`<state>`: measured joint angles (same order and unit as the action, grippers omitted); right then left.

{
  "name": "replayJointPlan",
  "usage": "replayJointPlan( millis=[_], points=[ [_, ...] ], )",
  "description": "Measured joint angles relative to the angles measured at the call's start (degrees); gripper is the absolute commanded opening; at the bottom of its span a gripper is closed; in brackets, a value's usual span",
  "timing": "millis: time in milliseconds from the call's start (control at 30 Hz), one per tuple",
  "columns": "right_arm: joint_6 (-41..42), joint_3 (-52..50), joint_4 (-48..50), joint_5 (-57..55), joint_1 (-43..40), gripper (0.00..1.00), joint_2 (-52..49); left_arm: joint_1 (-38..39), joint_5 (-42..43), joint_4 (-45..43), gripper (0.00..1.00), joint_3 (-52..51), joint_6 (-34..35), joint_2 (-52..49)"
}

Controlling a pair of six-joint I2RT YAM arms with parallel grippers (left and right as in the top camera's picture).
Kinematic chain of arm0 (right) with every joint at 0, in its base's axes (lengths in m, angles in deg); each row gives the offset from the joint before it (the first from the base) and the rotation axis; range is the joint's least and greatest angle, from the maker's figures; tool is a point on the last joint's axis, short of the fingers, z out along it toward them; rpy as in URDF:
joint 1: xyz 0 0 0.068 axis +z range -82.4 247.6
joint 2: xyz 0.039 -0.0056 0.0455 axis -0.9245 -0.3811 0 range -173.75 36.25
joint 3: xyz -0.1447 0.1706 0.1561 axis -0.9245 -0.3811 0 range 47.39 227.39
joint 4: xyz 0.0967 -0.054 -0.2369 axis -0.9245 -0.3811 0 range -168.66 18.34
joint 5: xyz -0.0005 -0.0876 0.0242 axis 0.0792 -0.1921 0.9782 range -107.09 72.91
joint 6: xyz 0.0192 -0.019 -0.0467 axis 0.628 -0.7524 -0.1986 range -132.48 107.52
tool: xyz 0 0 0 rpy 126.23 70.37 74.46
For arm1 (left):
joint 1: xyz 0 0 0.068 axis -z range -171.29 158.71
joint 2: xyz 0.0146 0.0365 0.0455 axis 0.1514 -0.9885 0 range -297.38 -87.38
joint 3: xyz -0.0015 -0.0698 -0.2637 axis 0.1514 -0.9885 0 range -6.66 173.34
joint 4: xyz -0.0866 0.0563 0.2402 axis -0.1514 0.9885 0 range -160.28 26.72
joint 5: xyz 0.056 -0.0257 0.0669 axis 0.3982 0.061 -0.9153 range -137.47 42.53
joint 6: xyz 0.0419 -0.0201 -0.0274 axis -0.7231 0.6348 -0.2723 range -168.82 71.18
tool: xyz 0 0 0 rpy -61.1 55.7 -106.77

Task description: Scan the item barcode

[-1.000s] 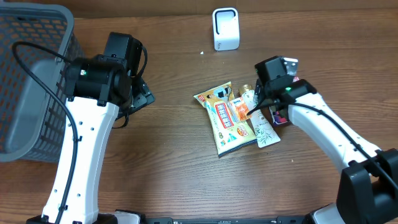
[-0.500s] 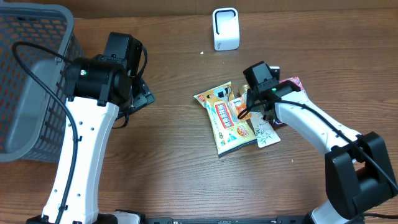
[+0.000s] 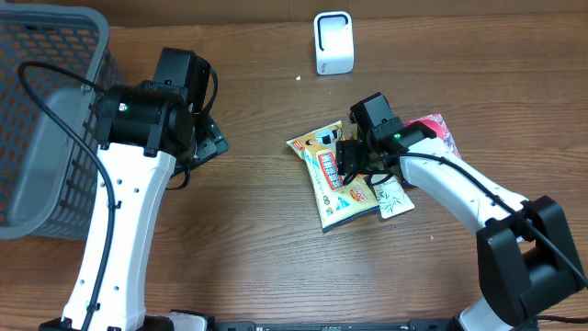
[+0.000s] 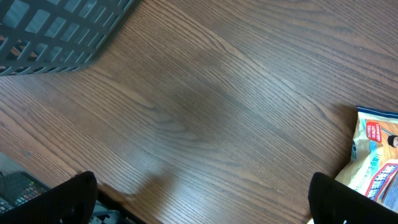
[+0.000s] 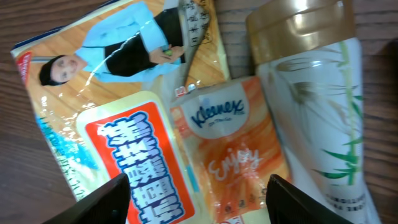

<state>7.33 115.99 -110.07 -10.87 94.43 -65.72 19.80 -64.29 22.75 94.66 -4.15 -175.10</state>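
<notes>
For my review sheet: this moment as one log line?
left gripper open, empty | right gripper open, over orange Kleenex tissue pack

Soft, even light, white glare on the glossy snack packet (image 5: pixel 124 68), slight close-up blur.

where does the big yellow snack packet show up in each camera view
Overhead: the yellow snack packet lies right of centre, partly under other items.
Left wrist: only a corner of the yellow snack packet shows, at the right edge.
Right wrist: the yellow snack packet fills the left half.
Shared landmark: the brown wood-grain table, visible beneath the packet in all three views.
</notes>
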Motion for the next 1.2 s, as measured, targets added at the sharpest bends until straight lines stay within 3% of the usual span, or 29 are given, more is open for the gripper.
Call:
replayJointPlan(
  millis=[267,333,367,533,667,1200],
  points=[
    [-0.1,1.2,-1.1,-5.1,-0.1,0.70,0.0,0.0,0.0,0.0,1.00,0.0,0.0,0.0],
    [-0.2,2.0,-0.4,-7.4,-0.3,0.61,0.0,0.0,0.0,0.0,1.00,0.0,0.0,0.0],
    [-0.1,2.3,0.1,-8.2,-0.5,0.52,0.0,0.0,0.0,0.0,1.00,0.0,0.0,0.0],
    [0.8,3.0,0.5,-10.5,-3.0,0.50,0.0,0.0,0.0,0.0,1.00,0.0,0.0,0.0],
    [1.0,3.0,0.0,-10.7,-5.8,0.42,-0.6,0.0,0.0,0.0,1.00,0.0,0.0,0.0],
    [2.5,3.0,0.2,4.7,-8.3,0.43,-6.5,0.0,0.0,0.0,1.00,0.0,0.0,0.0]
  ],
)
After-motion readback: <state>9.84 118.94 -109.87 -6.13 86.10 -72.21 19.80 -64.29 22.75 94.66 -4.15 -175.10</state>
